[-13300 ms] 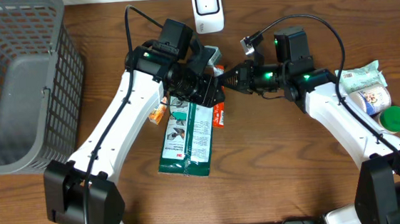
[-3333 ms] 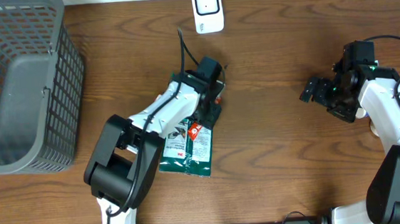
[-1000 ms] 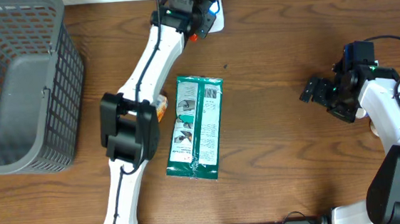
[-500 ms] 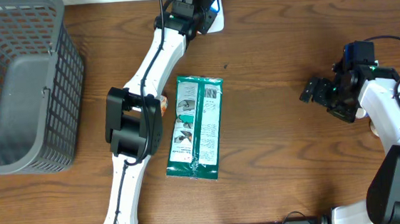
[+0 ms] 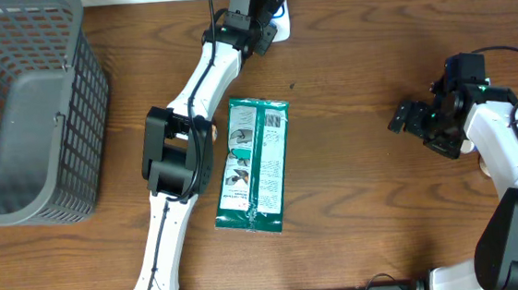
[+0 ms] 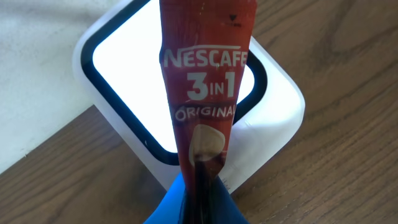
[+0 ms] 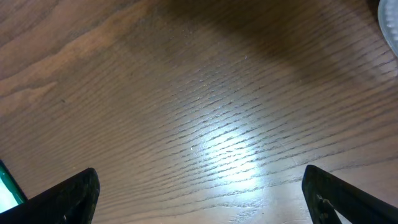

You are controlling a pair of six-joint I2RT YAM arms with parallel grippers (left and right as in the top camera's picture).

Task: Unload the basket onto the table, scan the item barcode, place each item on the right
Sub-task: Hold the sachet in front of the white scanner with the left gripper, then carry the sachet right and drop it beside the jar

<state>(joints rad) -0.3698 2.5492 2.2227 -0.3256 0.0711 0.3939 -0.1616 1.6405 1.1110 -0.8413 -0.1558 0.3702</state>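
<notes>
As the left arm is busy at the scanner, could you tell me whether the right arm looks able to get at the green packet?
Probably yes: the right gripper is open, and only bare table lies between it and the green packet; the left arm is up at the scanner.

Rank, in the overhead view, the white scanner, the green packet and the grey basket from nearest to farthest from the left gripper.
1. white scanner: at the left gripper, by the table's far edge.
2. green packet: mid-table, toward the robot.
3. grey basket: far off on the left side.
</notes>
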